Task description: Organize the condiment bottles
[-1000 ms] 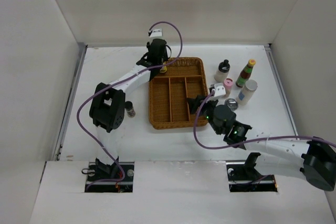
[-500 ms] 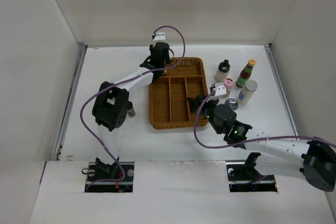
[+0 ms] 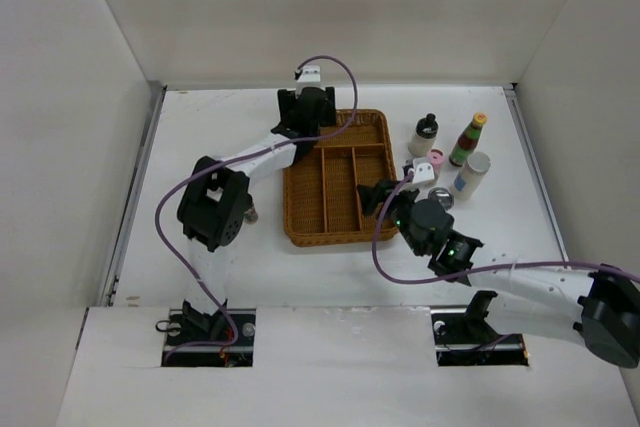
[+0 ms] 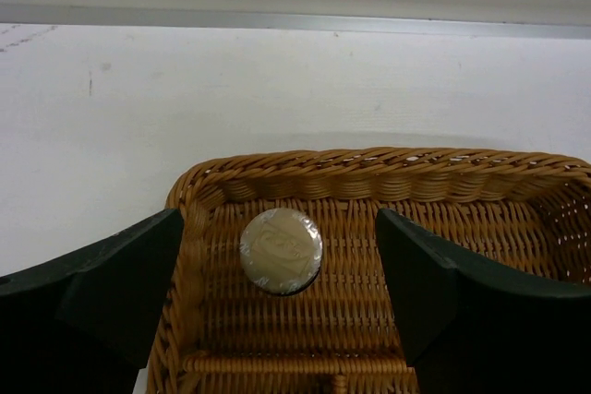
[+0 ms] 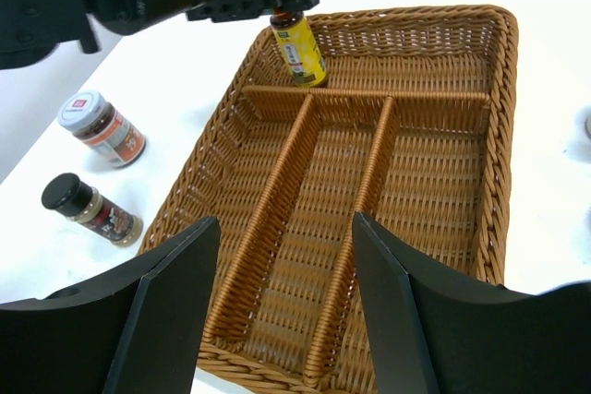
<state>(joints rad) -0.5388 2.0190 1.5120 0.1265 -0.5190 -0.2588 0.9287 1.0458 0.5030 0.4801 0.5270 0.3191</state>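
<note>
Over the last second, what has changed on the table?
The left gripper edged rightward over the tray's far-left corner, jaws open above the yellow-labelled bottle standing there. The right gripper, tray and loose bottles stayed put.

One yellow-label bottle [image 5: 297, 48] stands upright in the tray's [image 5: 499, 136] far compartment (gold cap up); white-capped jar [image 5: 100, 126] and black-capped jar [image 5: 90, 208] sit on the table [image 5: 549, 209] left of it.
</note>
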